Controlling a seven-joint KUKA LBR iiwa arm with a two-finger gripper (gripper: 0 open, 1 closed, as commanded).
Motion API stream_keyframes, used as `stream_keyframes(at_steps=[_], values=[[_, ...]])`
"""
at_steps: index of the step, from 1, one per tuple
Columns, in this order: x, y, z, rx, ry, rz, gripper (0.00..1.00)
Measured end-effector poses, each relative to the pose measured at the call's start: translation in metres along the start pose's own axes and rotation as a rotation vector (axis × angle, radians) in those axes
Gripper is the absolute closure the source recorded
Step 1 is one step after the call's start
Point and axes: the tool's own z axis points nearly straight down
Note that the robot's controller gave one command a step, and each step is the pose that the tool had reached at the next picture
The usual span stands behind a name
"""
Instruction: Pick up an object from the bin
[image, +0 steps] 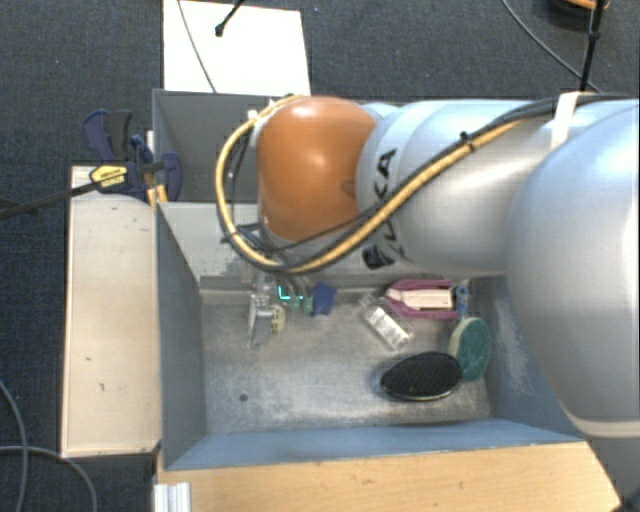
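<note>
One claw (264, 318) hangs low under the orange wrist cover (310, 165), near the back wall of the bin (185, 330), left of centre. Spread or pressed together: cannot tell; nothing seen pinched. Nearest item: small yellowish round piece, just beside it on the right. Further right: blue piece, clear packet (385, 326), pink box (425, 298), black oval brush (420, 377), teal disc (471, 346) touching the brush. Judgement: low stance suits a grab near the bin floor; yellowish piece is the likeliest target, the rest lying farther off.
</note>
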Motion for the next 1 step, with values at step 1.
stream_keyframes(at_steps=[1], values=[[-0.0175, -0.0916, 0.1204, 0.003, -0.001, 0.048, 0.0]])
